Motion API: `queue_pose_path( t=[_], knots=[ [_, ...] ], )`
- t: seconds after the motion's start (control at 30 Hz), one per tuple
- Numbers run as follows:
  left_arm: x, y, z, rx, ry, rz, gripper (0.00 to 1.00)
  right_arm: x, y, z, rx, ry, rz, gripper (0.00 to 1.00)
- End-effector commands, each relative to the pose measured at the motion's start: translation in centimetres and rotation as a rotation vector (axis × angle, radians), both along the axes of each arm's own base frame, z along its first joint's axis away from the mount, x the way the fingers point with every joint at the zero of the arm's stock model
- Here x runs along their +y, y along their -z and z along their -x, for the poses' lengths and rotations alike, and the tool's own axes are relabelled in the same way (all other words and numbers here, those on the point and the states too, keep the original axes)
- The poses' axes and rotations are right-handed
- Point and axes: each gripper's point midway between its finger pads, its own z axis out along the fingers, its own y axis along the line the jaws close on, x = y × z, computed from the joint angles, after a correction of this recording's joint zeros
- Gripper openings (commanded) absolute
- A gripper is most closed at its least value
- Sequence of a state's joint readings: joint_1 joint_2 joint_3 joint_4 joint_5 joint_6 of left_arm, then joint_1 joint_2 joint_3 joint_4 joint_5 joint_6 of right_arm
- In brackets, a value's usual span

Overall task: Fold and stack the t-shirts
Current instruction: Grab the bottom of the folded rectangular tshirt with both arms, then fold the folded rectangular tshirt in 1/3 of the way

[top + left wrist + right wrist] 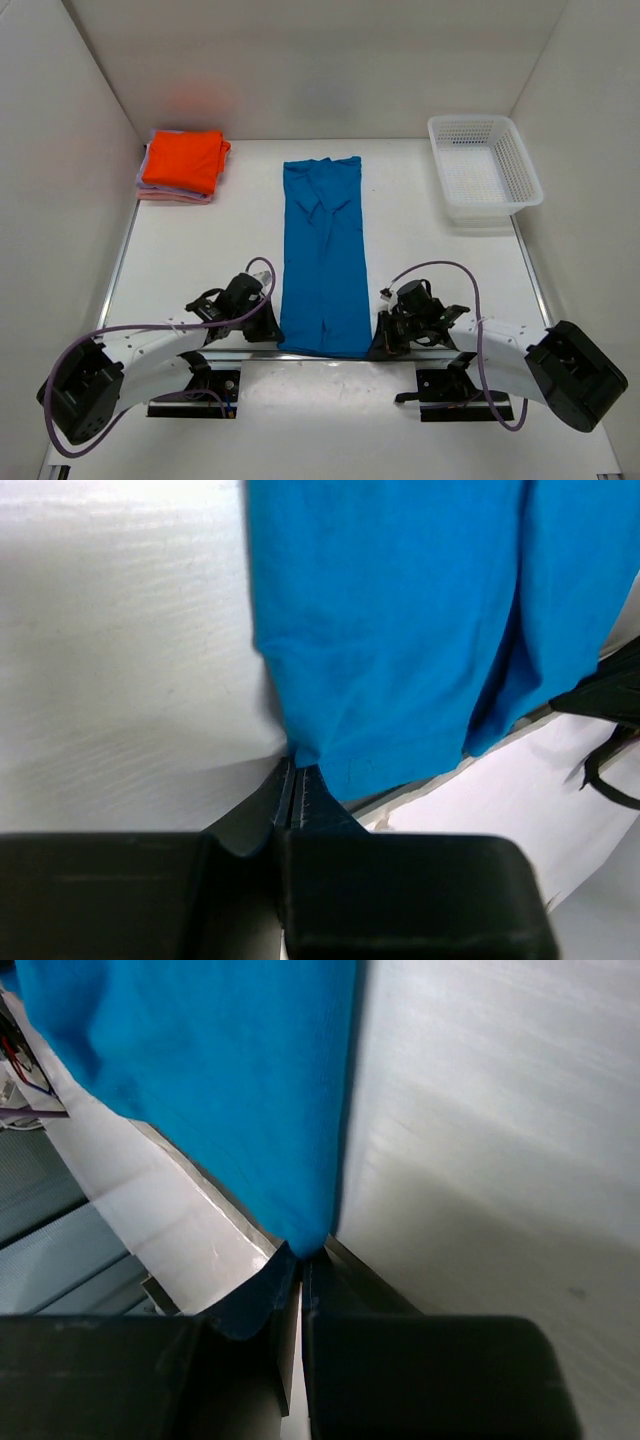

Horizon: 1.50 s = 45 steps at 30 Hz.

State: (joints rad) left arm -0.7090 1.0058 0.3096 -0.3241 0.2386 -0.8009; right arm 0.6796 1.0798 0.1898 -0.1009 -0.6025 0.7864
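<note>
blue t-shirt (pixel 322 255) lies in a long folded strip on the table (pixel 200 250), near hem at the edge. left gripper (pixel 297 772) pinches its near-left corner, right gripper (pixel 304 1256) the near-right (tips buried in cloth). orange t-shirt (pixel 182 160) tops the far-left stack; pink layers (pixel 170 196) underneath barely show.

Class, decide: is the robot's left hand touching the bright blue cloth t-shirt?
Touching. The left wrist view shows the left hand shut on a corner of the bright blue cloth t-shirt, pinched between its fingers.
</note>
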Motion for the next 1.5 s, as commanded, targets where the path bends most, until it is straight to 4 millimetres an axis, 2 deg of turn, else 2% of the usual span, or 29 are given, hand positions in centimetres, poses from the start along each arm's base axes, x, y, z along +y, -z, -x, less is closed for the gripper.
queue_pose_path(
  t=[0.0, 0.03, 0.07, 0.1, 0.13, 0.17, 0.2, 0.23, 0.27, 0.3, 0.37, 0.4, 0.47, 0.5, 0.57, 0.6, 0.67, 0.73, 0.8, 0.83, 0.93, 0.97, 1.07, 1.1, 1.13, 1.23, 1.3, 1.37, 1.47],
  knots=[
    [0.8, -0.2, 0.3, 0.018, 0.022, -0.045, 0.00, 1.3, -1.6, -0.4, -0.005, -0.065, -0.054, 0.00],
    [0.3, -1.4, -0.6, -0.009, 0.030, -0.023, 0.00, 1.6, -2.1, -1.2, -0.021, -0.060, -0.058, 0.01],
    [0.7, -1.6, -1.1, -0.002, 0.006, -0.031, 0.00, 1.4, -2.1, -1.3, -0.008, -0.063, -0.053, 0.00],
    [0.3, -2.9, -2.2, -0.037, 0.014, -0.012, 0.00, 1.8, -3.0, -2.2, -0.025, -0.066, -0.064, 0.01],
    [0.5, -3.8, -3.6, -0.051, -0.001, -0.002, 0.00, 2.2, -4.0, -3.9, -0.062, -0.051, -0.076, 0.00],
    [0.4, -5.4, -5.3, -0.086, 0.000, 0.004, 0.00, 1.9, -4.3, -4.6, -0.056, -0.044, -0.080, 0.00],
    [0.6, -5.4, -5.8, -0.073, 0.001, -0.011, 0.00, 1.9, -5.2, -6.0, -0.074, -0.032, -0.090, 0.00],
    [0.7, -7.0, -7.7, -0.120, -0.004, -0.003, 0.00, 2.0, -6.1, -7.0, -0.082, -0.026, -0.096, 0.00],
    [1.0, -7.9, -9.5, -0.139, -0.013, -0.013, 0.00, 2.0, -7.0, -9.0, -0.122, -0.014, -0.102, 0.00],
    [0.9, -8.3, -10.3, -0.147, -0.014, -0.010, 0.00, 1.4, -7.0, -10.2, -0.117, 0.006, -0.096, 0.00],
    [0.6, -9.4, -13.3, -0.160, -0.025, 0.021, 0.00, 1.3, -8.6, -13.1, -0.154, 0.023, -0.107, 0.01],
    [0.5, -9.6, -14.1, -0.168, -0.027, 0.029, 0.00, 0.8, -8.2, -14.1, -0.153, 0.035, -0.095, 0.00],
    [0.4, -9.3, -16.4, -0.157, -0.045, 0.036, 0.00, 0.8, -9.4, -16.8, -0.185, 0.047, -0.106, 0.00],
    [0.3, -9.3, -17.2, -0.169, -0.047, 0.038, 0.00, 0.5, -8.9, -17.7, -0.176, 0.048, -0.095, 0.00],
    [0.2, -8.9, -19.3, -0.158, -0.069, 0.056, 0.00, 0.6, -9.6, -20.3, -0.208, 0.057, -0.088, 0.00],
    [0.4, -8.0, -19.8, -0.137, -0.079, 0.055, 0.00, 0.5, -9.4, -20.9, -0.202, 0.054, -0.091, 0.00],
    [0.0, -8.4, -21.7, -0.158, -0.085, 0.074, 0.00, 0.5, -10.0, -23.2, -0.219, 0.066, -0.097, 0.00],
    [-0.1, -8.0, -23.3, -0.155, -0.097, 0.089, 0.00, 0.2, -9.6, -24.7, -0.221, 0.065, -0.081, 0.00],
    [-0.4, -8.7, -24.6, -0.164, -0.094, 0.116, 0.00, 0.4, -10.6, -26.5, -0.258, 0.054, -0.090, 0.00],
    [-0.6, -8.9, -25.6, -0.175, -0.096, 0.120, 0.00, 0.2, -10.0, -26.8, -0.247, 0.046, -0.077, 0.00],
    [-1.2, -9.9, -27.3, -0.200, -0.088, 0.144, 0.00, 0.4, -10.5, -28.9, -0.271, 0.030, -0.066, 0.00],
    [-1.3, -9.9, -27.7, -0.199, -0.090, 0.150, 0.00, 0.2, -9.7, -29.2, -0.255, 0.028, -0.053, 0.00],
    [-1.5, -11.2, -30.1, -0.221, -0.109, 0.175, 0.00, 0.0, -10.4, -31.4, -0.293, 0.018, -0.035, 0.00],
    [-1.2, -11.0, -30.7, -0.222, -0.117, 0.168, 0.00, -0.1, -9.6, -31.4, -0.267, 0.017, -0.019, 0.00],
    [-1.5, -11.0, -31.2, -0.221, -0.117, 0.168, 0.00, -0.2, -9.9, -32.1, -0.282, 0.014, -0.016, 0.00],
    [-1.3, -10.7, -32.8, -0.218, -0.135, 0.163, 0.00, 0.0, -9.3, -33.1, -0.270, 0.002, -0.004, 0.00],
    [-1.1, -9.7, -33.1, -0.196, -0.143, 0.156, 0.04, 0.1, -8.8, -34.1, -0.271, -0.001, -0.007, 0.00],
    [-0.5, -9.0, -33.5, -0.181, -0.175, 0.150, 0.30, 0.4, -9.1, -35.1, -0.290, 0.006, -0.004, 0.00],
    [0.2, -8.9, -33.6, -0.196, -0.203, 0.149, 0.32, 0.1, -10.1, -37.2, -0.369, 0.053, 0.000, 0.19]
  ],
)
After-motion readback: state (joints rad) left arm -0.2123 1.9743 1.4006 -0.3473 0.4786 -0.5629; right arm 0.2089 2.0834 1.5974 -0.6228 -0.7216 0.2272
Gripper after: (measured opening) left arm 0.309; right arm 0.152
